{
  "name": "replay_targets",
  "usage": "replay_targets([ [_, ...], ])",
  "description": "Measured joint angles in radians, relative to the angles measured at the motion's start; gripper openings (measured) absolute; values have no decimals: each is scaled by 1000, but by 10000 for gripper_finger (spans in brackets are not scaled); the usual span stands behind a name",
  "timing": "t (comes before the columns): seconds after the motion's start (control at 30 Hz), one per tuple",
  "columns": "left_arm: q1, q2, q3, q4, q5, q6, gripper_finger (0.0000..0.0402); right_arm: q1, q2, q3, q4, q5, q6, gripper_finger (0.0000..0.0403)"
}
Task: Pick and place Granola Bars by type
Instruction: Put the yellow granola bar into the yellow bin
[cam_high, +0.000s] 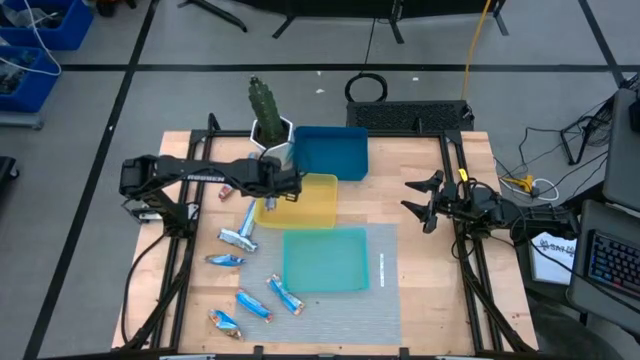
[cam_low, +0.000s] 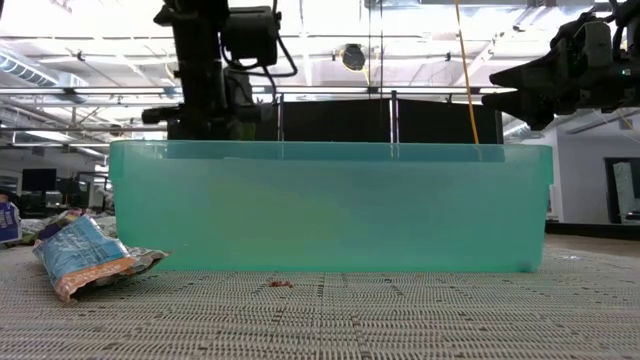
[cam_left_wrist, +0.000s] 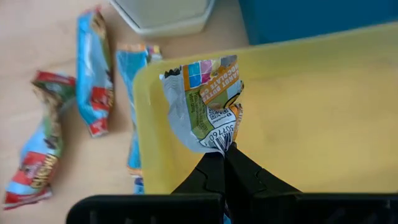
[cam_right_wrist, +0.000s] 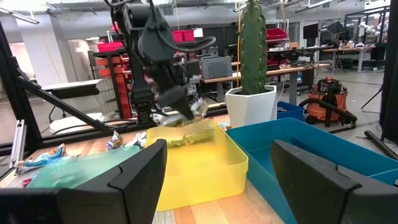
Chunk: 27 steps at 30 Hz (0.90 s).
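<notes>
My left gripper (cam_high: 268, 203) is shut on a granola bar (cam_left_wrist: 205, 99) with a silver, green and orange wrapper, above the left rim of the yellow tray (cam_high: 312, 200). The right wrist view shows the same gripper (cam_right_wrist: 181, 111) just over that tray (cam_right_wrist: 199, 162). Several other granola bars in blue wrappers lie flat on the table left of the trays, among them one (cam_high: 238, 236) near the yellow tray and one (cam_high: 285, 293) by the teal tray (cam_high: 325, 258). My right gripper (cam_high: 420, 200) waits open at the table's right side, holding nothing. My left gripper pinches one crimped end of the bar's wrapper (cam_left_wrist: 222, 143) between its two fingers. The fingers come from above, slanting down. The bar sticks out past the fingertips, crumpled, and hangs clear over the yellow tray's left rim (cam_left_wrist: 146, 124).
A blue tray (cam_high: 332, 152) stands behind the yellow one, touching it. A cactus in a white pot (cam_high: 268, 112) stands just far-left of the trays. A grey mat (cam_high: 385, 300) covers the table's near part. The teal tray (cam_low: 330, 205) hides the left gripper in the low view.
</notes>
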Motion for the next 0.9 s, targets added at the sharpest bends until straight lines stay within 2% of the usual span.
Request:
replay_targets([
  [0.33,-1,0,-117,101,56,-27,0,0,0,0,0,0,0,279],
  [0.47,4,38,-150,158,82,-26,0,0,0,0,0,0,0,279],
  [0.6,11,94,-152,211,134,10,0,0,0,0,1,0,0,279],
  [0.9,18,111,-152,204,135,-2,10,0,0,0,1,0,0,279],
])
